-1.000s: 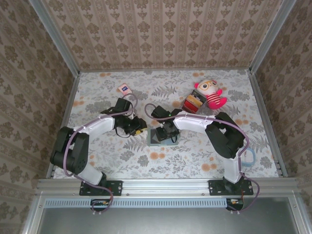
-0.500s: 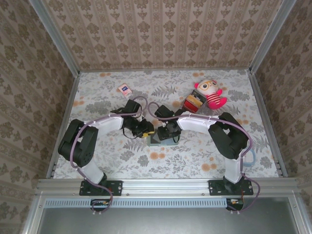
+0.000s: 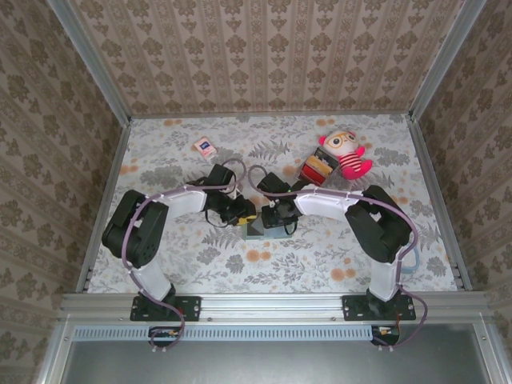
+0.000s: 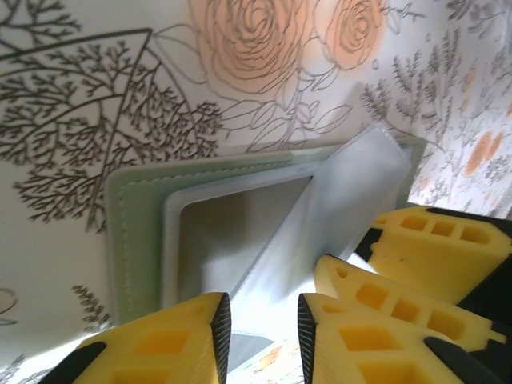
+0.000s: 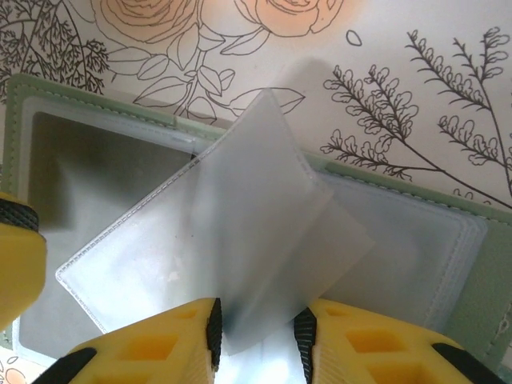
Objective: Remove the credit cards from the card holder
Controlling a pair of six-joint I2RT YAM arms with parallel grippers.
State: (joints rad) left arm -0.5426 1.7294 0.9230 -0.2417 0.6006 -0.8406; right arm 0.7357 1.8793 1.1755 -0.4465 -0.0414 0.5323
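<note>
Seen from above, my desk (image 3: 320, 256) is lit bright and even, with only soft shadows under my arms (image 3: 172, 200). Close in, my left hand (image 4: 260, 320) and right hand (image 5: 254, 328) blur along the bottom edge. The clear sleeve (image 5: 240, 240) of the card holder (image 4: 128, 232) looks milky and casts a faint shadow.

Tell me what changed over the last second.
The left gripper swung right, from beside the flat grey-green folding card holder to over its left side, close to the right gripper, which barely shifted. Only the right one now has a clear plastic sleeve of the holder between its fingers. The holder, pink plush doll, red-tan-black block stack and pink-and-white packet stayed put.
</note>
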